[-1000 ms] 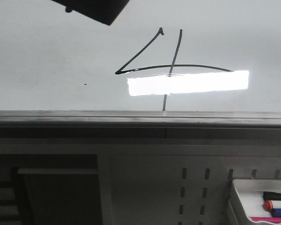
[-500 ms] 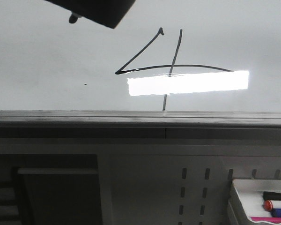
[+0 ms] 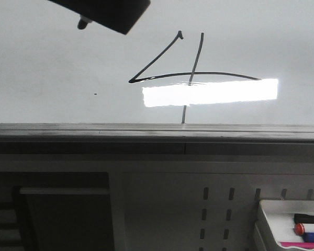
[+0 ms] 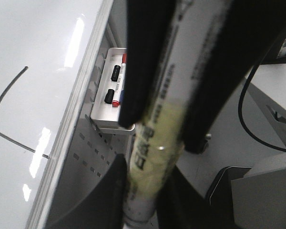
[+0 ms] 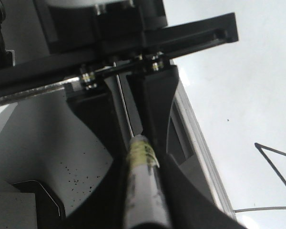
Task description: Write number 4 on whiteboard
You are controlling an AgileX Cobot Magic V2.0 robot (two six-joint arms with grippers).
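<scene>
The number 4 stands in thin black strokes on the whiteboard, just above a bright light reflection. Parts of its strokes show in the left wrist view and the right wrist view. A white marker with a yellowish taped band lies between both grippers, away from the board. My left gripper is shut on its lower part. My right gripper grips it higher up. In the right wrist view the marker sits in the right gripper, with the left gripper beyond it.
The board's grey frame edge runs across the front view. Below it is a perforated panel carrying a small white tray with spare markers. A dark arm part with a small grey nub hangs at the board's top left.
The dark arm part at the top left has shifted slightly down and right, its small grey nub moving with it. The 4 is unchanged.
</scene>
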